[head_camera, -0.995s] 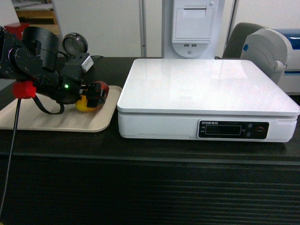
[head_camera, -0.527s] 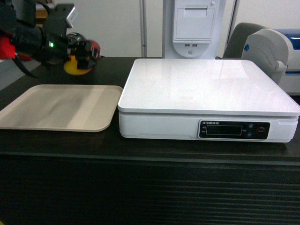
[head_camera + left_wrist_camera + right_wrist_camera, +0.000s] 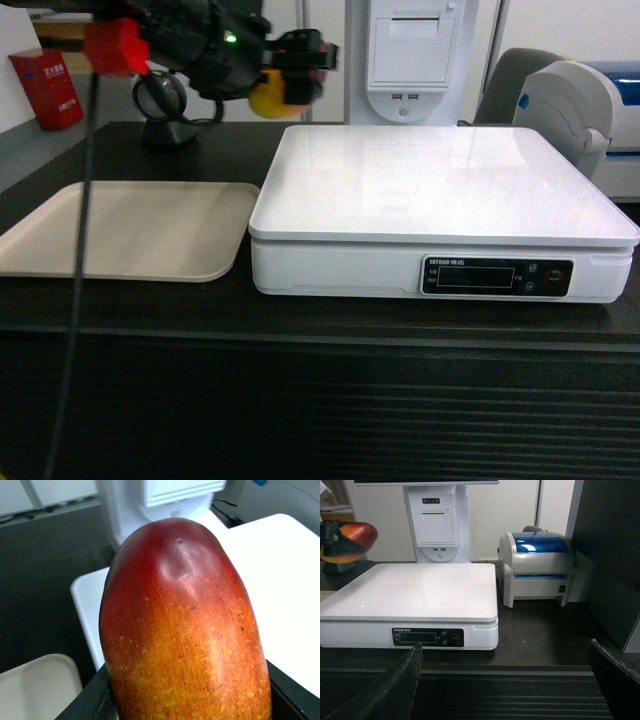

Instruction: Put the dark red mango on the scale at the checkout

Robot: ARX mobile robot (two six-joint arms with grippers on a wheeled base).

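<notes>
- Mango: oval, smooth-skinned fruit; dark red at the far end, fading through orange to yellow-orange with fine speckles toward the held end; a small glossy highlight near the red tip.
- Position of mango: held in the air above the rear left corner of the scale, not touching it.
- Left gripper: closed around the mango, black fingers pressed to both sides of its yellow end.
- Right gripper: spread wide, nothing between its dark fingers, low in front of the counter.
- Scale: flat white square platform on a white base, dark display strip with buttons on the front; stands on the dark counter.
- Tray: beige, lying just beside the scale's left side.
</notes>
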